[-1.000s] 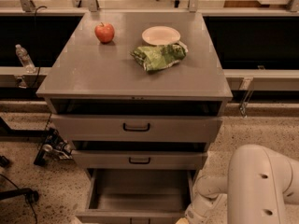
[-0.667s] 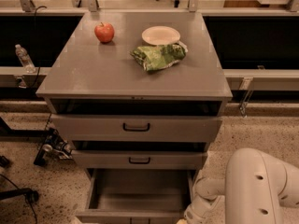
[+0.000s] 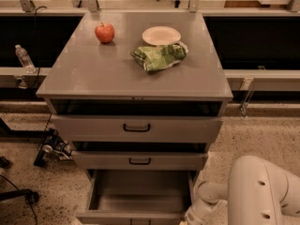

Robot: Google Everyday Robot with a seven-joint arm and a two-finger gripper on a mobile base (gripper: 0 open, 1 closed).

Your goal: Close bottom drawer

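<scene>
Bottom drawer (image 3: 136,196), lowest in the grey cabinet (image 3: 136,74), has the gripper (image 3: 191,216) just beside its right front corner, mostly cut off; whether it grasps anything cannot be told. The drawer stands pulled out, bare grey floor inside, front partly cropped.

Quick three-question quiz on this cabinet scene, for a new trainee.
1. True or false: the bottom drawer is pulled out.
2. Which lies nearest the white plate: A the apple, B the green bag, C the water bottle?
3. Fill in: seen in the camera view, the gripper sits low beside the drawer's ____ front corner.
Key: 1 true; 2 B; 3 right.
</scene>
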